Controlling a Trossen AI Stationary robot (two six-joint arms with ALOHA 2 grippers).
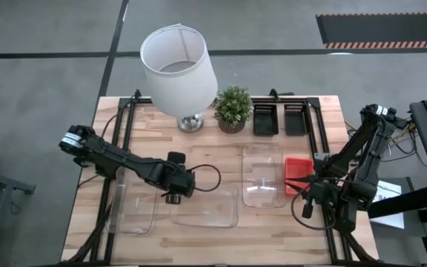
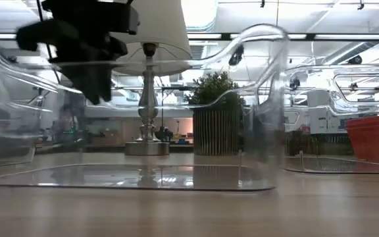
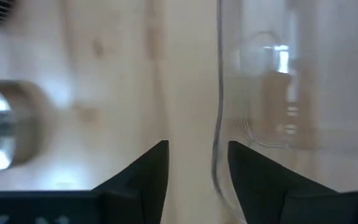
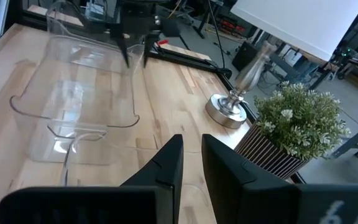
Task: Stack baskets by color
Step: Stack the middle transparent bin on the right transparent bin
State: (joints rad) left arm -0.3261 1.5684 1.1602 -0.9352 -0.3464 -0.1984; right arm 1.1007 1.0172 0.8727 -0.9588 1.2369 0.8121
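My left gripper (image 1: 173, 197) (image 3: 197, 163) points steeply down over the left end of the middle clear basket (image 1: 206, 208) (image 4: 86, 99). It is open, with one finger on either side of that basket's thin rim (image 3: 216, 124), apart from it. My right gripper (image 1: 303, 187) (image 4: 192, 146) hovers over the near end of the red-orange basket (image 1: 299, 169) and is open by a narrow gap with nothing in it. Two more clear baskets (image 1: 136, 200) (image 1: 263, 174) lie flat on the table. Two black baskets (image 1: 265, 119) (image 1: 295, 119) sit side by side at the far edge.
A white-shaded lamp (image 1: 179, 70) on a metal base (image 1: 190, 123) and a small potted plant (image 1: 233, 107) stand at the far middle of the wooden table (image 1: 221, 241). Black frame rails (image 1: 128, 119) run along both sides.
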